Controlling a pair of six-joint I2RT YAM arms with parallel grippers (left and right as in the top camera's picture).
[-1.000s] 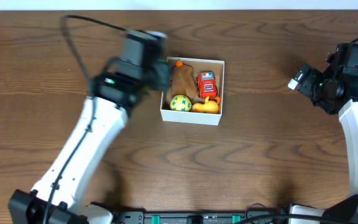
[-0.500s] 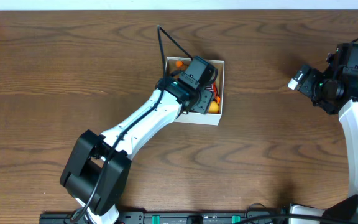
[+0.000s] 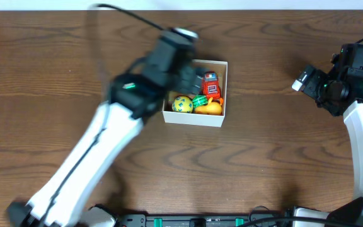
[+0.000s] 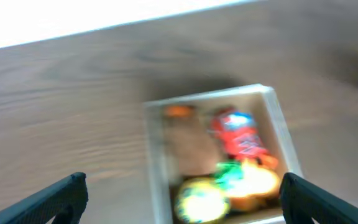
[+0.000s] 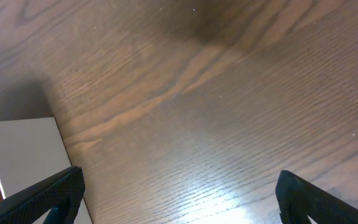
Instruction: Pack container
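Note:
The container (image 3: 194,118) is a small white box at the table's middle. Inside lie a red toy (image 3: 210,84), a yellow-green ball (image 3: 182,104), a green toy (image 3: 198,100) and a yellow duck (image 3: 210,109). My left gripper (image 3: 183,72), blurred by motion, hovers over the box's left side. In the left wrist view it (image 4: 183,186) stands open and empty above the container (image 4: 157,155), with the green toy (image 4: 229,174) lying beside the ball (image 4: 199,202). My right gripper (image 3: 302,79) stays far right, open and empty (image 5: 179,183), with the container's wall (image 5: 23,149) at its left.
A brown toy (image 4: 191,146) and a small orange piece (image 4: 179,112) also lie in the box. Dark wood table (image 3: 276,157) surrounds it. The left arm (image 3: 99,151) crosses the left front of the table.
The left gripper reached into the box, opened and let go of the green toy, which now lies inside. It has since lifted back to the left. The right arm has not moved.

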